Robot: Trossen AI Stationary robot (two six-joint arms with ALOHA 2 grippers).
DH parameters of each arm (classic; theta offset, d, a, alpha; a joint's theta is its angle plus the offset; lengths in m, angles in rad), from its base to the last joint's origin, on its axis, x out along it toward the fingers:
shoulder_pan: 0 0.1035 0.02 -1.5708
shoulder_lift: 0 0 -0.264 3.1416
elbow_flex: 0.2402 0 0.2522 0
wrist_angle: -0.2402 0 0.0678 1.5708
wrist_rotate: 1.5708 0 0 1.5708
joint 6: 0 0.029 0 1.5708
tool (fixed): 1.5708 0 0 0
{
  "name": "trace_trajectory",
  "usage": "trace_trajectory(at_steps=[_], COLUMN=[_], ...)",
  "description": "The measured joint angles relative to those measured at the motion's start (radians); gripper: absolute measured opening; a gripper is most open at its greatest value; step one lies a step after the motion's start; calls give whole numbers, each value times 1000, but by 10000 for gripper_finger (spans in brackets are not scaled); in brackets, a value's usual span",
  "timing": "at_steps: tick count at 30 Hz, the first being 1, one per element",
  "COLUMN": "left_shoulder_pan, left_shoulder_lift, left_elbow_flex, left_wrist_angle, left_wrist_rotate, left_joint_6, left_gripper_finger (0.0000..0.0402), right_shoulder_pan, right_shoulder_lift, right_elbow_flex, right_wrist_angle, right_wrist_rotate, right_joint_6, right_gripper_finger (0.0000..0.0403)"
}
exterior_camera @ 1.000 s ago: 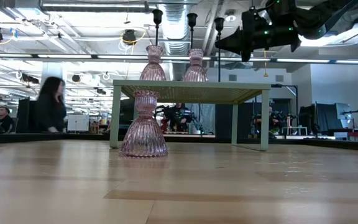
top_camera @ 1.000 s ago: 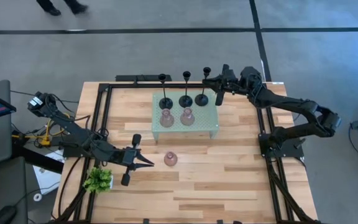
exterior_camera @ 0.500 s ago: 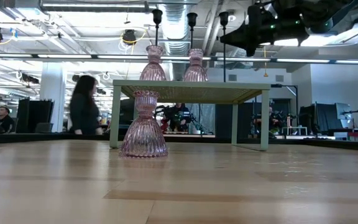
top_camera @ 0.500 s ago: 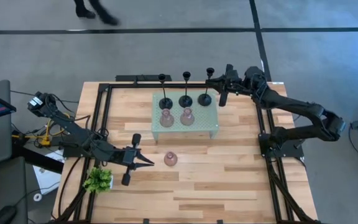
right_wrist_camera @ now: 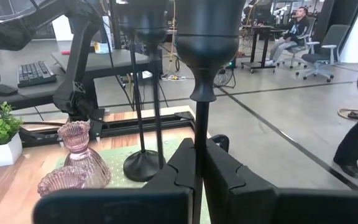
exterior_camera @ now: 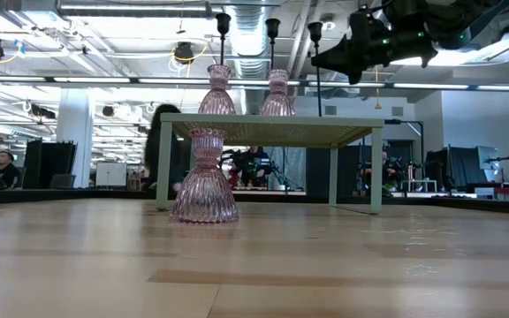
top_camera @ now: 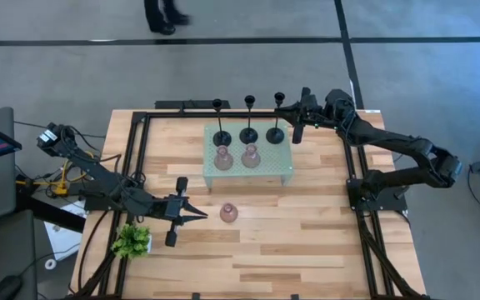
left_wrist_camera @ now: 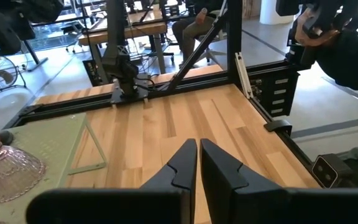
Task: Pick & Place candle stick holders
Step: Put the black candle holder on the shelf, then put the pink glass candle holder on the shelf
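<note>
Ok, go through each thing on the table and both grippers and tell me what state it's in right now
Right gripper: shut on the black holder's stem.
Held black holder: upright at the stand.
Other two black holders: upright on the stand.
Two pink holders: upright on the stand.
Third pink holder: upright on the table.
Left gripper: shut, empty, beside the third pink holder.
Green stand: upright.

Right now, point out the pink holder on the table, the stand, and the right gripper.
pink holder (exterior_camera: 204, 181): low view, on its ribbed body.
stand (top_camera: 280, 158): high view, on a bare part of its pale green top.
right gripper (right_wrist_camera: 197, 163): right wrist view, midway between the fingertips, shut on a black holder's stem.
</note>
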State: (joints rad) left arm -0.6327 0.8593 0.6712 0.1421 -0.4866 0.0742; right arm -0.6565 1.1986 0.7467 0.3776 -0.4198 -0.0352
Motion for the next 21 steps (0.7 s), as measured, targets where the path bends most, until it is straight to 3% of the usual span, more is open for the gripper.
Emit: trace_trajectory(at_steps=[7, 21], left_shoulder_pan=[0, 0], left_shoulder_lift=[0, 0], left_elbow_flex=[0, 0], left_wrist_angle=[0, 0], left_wrist_rotate=[0, 0], left_joint_6=[0, 0], left_gripper_finger=[21, 21], right_shoulder_pan=[1, 0], right_shoulder_lift=[0, -27], right_elbow_flex=[0, 0], right_wrist_angle=[-6, -59], right_wrist_rotate=[0, -2], right_joint_6=[33, 35], right_gripper_finger=[12, 122])
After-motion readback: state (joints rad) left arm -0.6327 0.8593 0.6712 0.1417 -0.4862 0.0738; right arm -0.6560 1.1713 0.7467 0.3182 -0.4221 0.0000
